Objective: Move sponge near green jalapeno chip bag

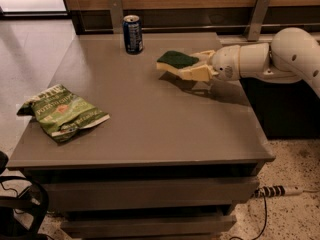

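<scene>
End of sponge (175, 60) hidden in jaws.

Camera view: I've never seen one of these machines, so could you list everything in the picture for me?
table: one, grey, centre of the view, with drawers below
green jalapeno chip bag: one, green, crumpled, flat on the table's left side
soda can: one, blue, upright at the table's far edge
sponge: one, dark green over pale yellow, held just above the table's far right part
brackets: two, grey metal, on the wall behind
power strip: one, white, on the floor at right
arm: one, white, reaching in from the right
hand: one, cream, closed on the sponge
</scene>
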Action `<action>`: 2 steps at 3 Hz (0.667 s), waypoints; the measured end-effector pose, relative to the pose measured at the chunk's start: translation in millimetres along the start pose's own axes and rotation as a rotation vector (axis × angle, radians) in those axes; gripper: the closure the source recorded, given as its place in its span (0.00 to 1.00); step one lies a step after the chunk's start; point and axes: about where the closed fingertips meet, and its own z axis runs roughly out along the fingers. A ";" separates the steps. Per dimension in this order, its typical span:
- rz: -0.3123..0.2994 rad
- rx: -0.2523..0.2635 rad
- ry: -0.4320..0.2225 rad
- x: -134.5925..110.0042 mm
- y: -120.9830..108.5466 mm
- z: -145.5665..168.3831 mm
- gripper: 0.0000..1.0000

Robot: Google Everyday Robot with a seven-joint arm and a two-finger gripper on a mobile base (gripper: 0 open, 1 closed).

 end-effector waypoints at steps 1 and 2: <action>-0.020 -0.031 0.010 -14.8 32.2 -13.1 1.00; -0.064 -0.056 0.007 -25.1 86.0 -19.5 1.00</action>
